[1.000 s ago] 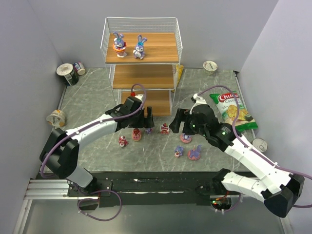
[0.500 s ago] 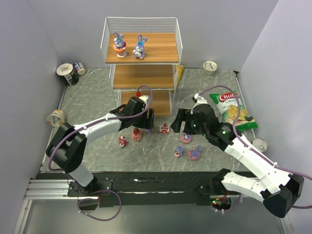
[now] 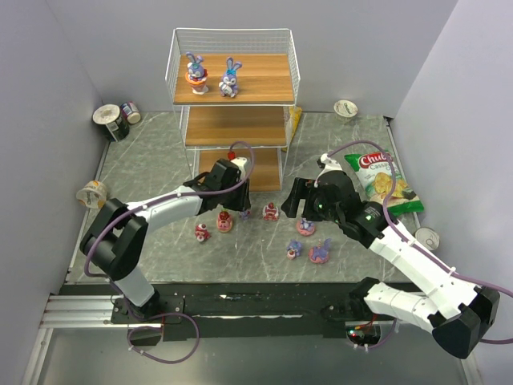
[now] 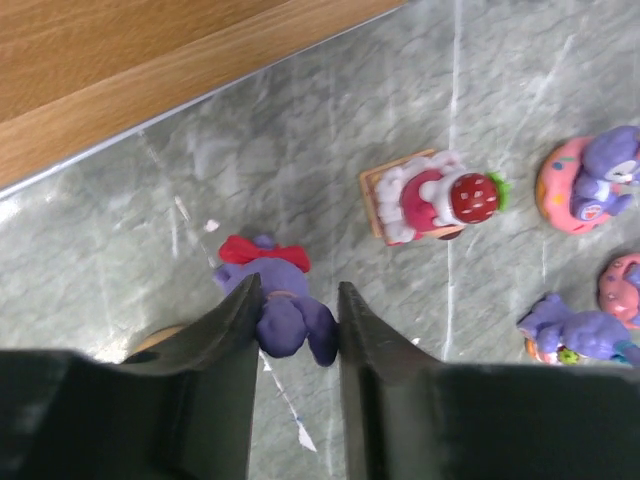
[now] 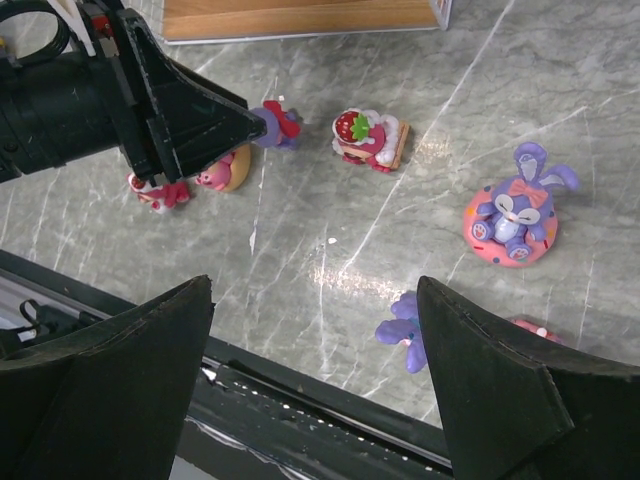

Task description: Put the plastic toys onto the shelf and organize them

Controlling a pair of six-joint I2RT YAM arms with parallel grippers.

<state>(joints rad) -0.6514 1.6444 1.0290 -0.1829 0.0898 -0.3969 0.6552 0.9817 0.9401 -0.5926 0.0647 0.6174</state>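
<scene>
Left fingers point(image 4: 235, 330): narrowed onto the small purple toy point(image 4: 290, 312), one pad against each of its sides.
Small purple toy: wears a red bow and sits on the marbled table point(image 4: 500, 80), just in front of the shelf's lowest board point(image 4: 120, 80).
Left gripper point(image 3: 240, 204): low over the table at the foot of the shelf point(image 3: 232, 120).
Right fingers point(image 5: 110, 370): spread wide, with nothing between them.
Right gripper point(image 5: 315, 285): hovers well above the toys on the table.
Strawberry cake toy point(image 4: 430, 195): beside the left gripper, not touching it.
Bunny on a pink donut point(image 5: 512, 220): on the table near the right gripper.
Purple figure point(image 5: 403, 335): lies on its side near the table's front edge.
Two pink-red toys point(image 5: 160, 190) point(image 5: 225, 170): partly hidden behind the left gripper in the right wrist view.
Top shelf board: two bunnies point(image 3: 195, 74) point(image 3: 230, 78) stand upright side by side at its left end.
Middle board: I can't see any toy on it.
Chip bag point(image 3: 381, 184): flat on the table at the right, well apart from the toys.
</scene>
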